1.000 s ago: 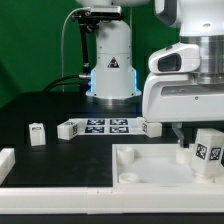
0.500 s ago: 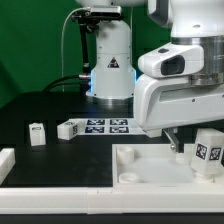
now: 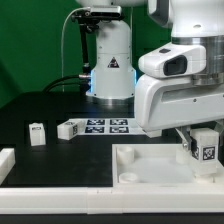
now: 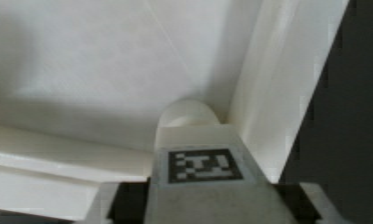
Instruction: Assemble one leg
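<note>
Largest first: one white arm [image 3: 180, 85], filling the exterior view's right and ending in the claw [image 3: 203, 146]. Directly below the claw, one wide white panel [image 3: 150, 165], flat on the black table [image 3: 40, 105], with a raised rim like a shallow tray and a round hole [image 3: 127, 177] at the corner away from the claw, toward the exterior view's left. Inside that rim, right under the claw, just the lower end of the leg [image 3: 207, 152]; touching the panel floor or hanging just clear of it, cannot tell. Beyond the claw and off toward the exterior view's left, one marker board [image 3: 100, 126], a flat strip of several tags. Well apart from the claw on that same side, one small tagged white block [image 3: 37, 133] standing alone, and one more tagged piece [image 3: 68, 129] at the near end of the strip; joined to the strip or not, cannot tell. Farthest from the claw, one white part [image 3: 5, 158] cut off by the frame edge. Smallest, the leg itself: one stubby white post, upright, one square black-and-white tag facing outward. Clamped between the two fingers [image 4: 121, 205] in the wrist view, one at each side, tag uppermost, the white panel beyond it.
</note>
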### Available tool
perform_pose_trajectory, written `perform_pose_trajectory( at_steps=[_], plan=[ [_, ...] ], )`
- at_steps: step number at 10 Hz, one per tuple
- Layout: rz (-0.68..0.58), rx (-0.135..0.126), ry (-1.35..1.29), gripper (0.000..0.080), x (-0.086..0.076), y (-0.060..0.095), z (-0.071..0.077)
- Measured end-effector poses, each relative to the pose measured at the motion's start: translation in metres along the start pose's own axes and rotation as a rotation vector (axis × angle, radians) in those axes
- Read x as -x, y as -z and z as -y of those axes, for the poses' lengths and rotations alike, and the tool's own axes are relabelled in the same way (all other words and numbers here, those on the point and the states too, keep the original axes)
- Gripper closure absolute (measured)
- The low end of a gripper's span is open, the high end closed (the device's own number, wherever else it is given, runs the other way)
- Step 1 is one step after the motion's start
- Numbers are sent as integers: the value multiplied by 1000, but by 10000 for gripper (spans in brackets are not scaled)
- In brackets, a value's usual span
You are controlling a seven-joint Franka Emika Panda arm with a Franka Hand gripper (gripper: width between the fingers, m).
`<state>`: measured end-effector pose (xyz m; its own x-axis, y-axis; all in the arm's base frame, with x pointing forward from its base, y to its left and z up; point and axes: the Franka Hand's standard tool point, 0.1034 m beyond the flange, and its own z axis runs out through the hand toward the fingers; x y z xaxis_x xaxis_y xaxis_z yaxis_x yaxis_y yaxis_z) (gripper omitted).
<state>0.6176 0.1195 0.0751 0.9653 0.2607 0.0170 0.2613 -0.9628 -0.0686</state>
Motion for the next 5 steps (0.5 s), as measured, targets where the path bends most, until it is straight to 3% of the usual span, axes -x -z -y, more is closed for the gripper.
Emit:
perform_pose_trajectory(
  at_steps=[3,5],
  plan=[
    [-4,-1,-35,508,-1,0,0],
    [-58,1,-246,508,-1,-1,1]
  ],
)
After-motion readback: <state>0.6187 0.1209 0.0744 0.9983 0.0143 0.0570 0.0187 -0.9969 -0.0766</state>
